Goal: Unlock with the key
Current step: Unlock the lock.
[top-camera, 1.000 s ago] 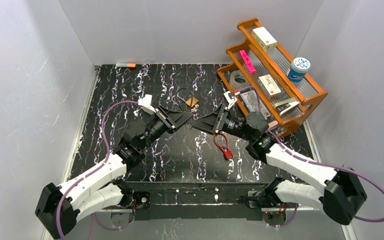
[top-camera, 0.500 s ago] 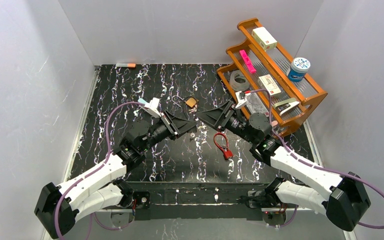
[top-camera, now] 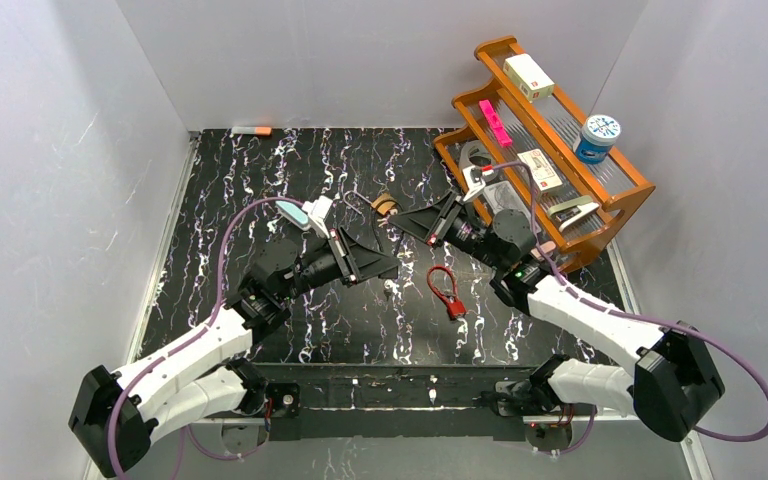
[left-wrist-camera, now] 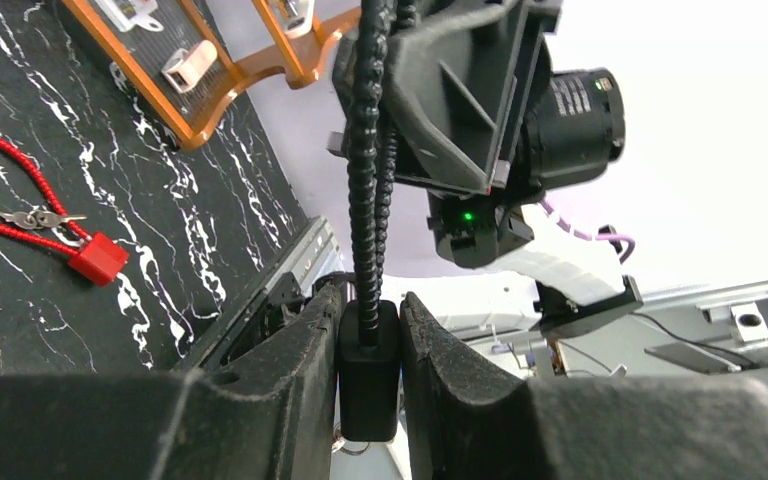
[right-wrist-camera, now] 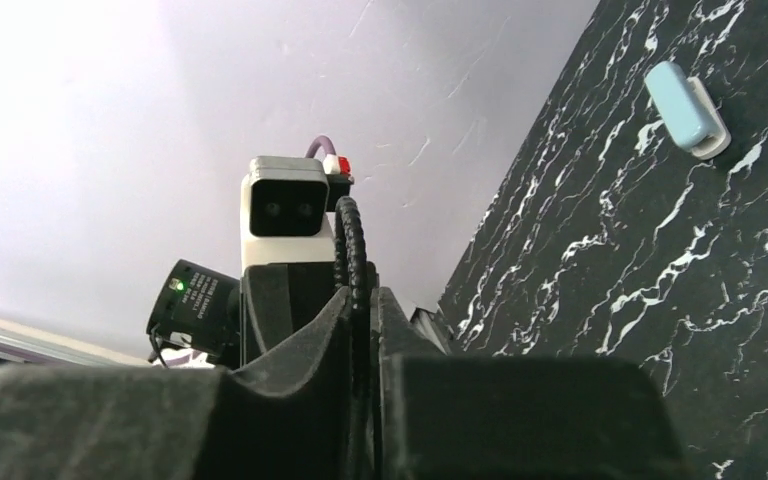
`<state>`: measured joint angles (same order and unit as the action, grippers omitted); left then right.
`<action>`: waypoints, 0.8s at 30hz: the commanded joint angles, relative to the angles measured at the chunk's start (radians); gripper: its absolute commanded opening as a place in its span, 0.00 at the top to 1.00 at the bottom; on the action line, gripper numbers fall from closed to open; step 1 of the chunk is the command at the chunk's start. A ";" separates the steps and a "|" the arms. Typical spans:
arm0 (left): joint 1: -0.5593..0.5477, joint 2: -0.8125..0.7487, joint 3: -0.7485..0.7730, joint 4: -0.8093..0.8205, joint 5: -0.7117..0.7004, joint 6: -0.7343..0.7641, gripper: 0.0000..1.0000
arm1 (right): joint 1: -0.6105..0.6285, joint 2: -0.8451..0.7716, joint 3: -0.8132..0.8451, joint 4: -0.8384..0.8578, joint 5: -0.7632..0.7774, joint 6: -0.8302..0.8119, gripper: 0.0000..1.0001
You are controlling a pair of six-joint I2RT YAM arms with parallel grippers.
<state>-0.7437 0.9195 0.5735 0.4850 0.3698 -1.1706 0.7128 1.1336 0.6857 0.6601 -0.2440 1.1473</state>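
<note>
My left gripper point(left-wrist-camera: 370, 300) is shut on the body of a black cable lock point(left-wrist-camera: 368, 370), whose ribbed cable point(left-wrist-camera: 365, 180) runs up to the right arm. A key ring point(left-wrist-camera: 355, 447) peeks out under the lock body. From above, a silvery key point(top-camera: 390, 287) shows just below the left gripper point(top-camera: 385, 262). The right gripper point(right-wrist-camera: 362, 295) is shut on the same cable point(right-wrist-camera: 352, 245), and in the top view it point(top-camera: 412, 222) faces the left one above mid-table. A red cable lock point(top-camera: 446, 291) with its own keys point(left-wrist-camera: 30, 217) lies on the mat.
An orange wooden rack point(top-camera: 615, 212) holding boxes and a tape roll stands at the right rear. A small brown padlock point(top-camera: 384, 203) lies behind the grippers. A light-blue object point(right-wrist-camera: 688, 110) rests on the mat at the left, and a marker point(top-camera: 250, 131) by the back wall.
The right gripper moved back toward the rack and closed on the cable. The left gripper, still holding the lock body, shifted right and nearer; the key now shows below it.
</note>
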 commanded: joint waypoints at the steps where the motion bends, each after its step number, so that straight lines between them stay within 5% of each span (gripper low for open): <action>1: -0.002 -0.011 0.062 -0.023 0.114 0.058 0.84 | -0.023 0.031 0.048 0.098 -0.069 0.011 0.92; 3: -0.001 -0.007 0.071 -0.048 0.132 0.075 0.80 | -0.034 0.042 0.045 0.105 -0.087 0.020 0.99; 15: 0.012 0.015 0.109 -0.097 0.208 0.129 0.62 | -0.095 0.100 0.107 0.078 -0.227 0.010 0.99; 24: 0.017 0.073 0.119 -0.067 0.182 0.095 0.67 | -0.096 0.122 0.112 0.098 -0.272 0.022 0.99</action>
<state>-0.7311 0.9718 0.6521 0.3813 0.5339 -1.0611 0.6212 1.2518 0.7483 0.7048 -0.4850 1.1748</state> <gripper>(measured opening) 0.366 0.067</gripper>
